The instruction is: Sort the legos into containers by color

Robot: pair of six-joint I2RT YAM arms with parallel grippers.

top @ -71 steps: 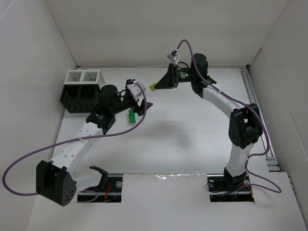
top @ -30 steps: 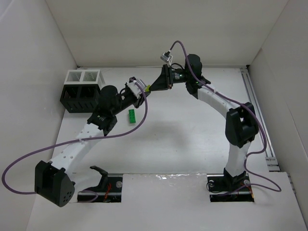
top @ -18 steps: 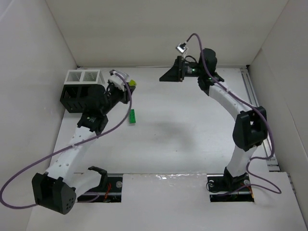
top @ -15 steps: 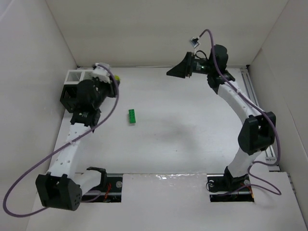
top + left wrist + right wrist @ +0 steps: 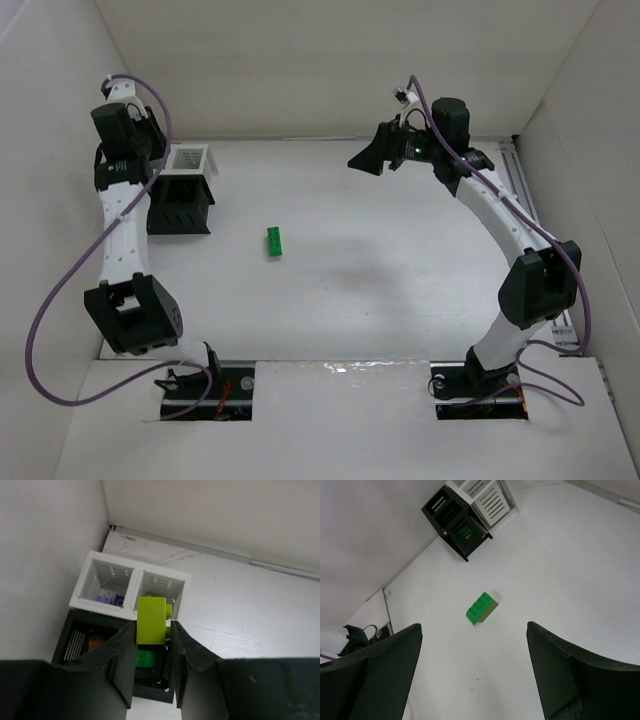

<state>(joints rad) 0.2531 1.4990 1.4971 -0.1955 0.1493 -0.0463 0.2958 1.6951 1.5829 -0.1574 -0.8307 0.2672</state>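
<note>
My left gripper (image 5: pixel 152 630) is shut on a yellow-green lego (image 5: pixel 151 620) and hangs above the containers (image 5: pixel 131 582), a rack with two white and two black compartments. Purple legos (image 5: pixel 110 599) lie in the left white compartment. A green lego (image 5: pixel 145 658) and an orange one (image 5: pixel 95 642) lie in the black compartments. In the top view the rack (image 5: pixel 188 160) stands at the far left under the raised left arm (image 5: pixel 118 215). Another green lego (image 5: pixel 273 242) lies on the table. My right gripper (image 5: pixel 365 160) is open and empty, high at the back, looking down on that lego (image 5: pixel 482 608).
White walls close in the table on the left, back and right. A metal rail (image 5: pixel 530 200) runs along the right edge. The rack (image 5: pixel 465 515) sits close to the left wall.
The right gripper let go of the yellow-green lego into the left gripper, opened and drew back to the right. The left arm swung left with the lego to above the rack.
</note>
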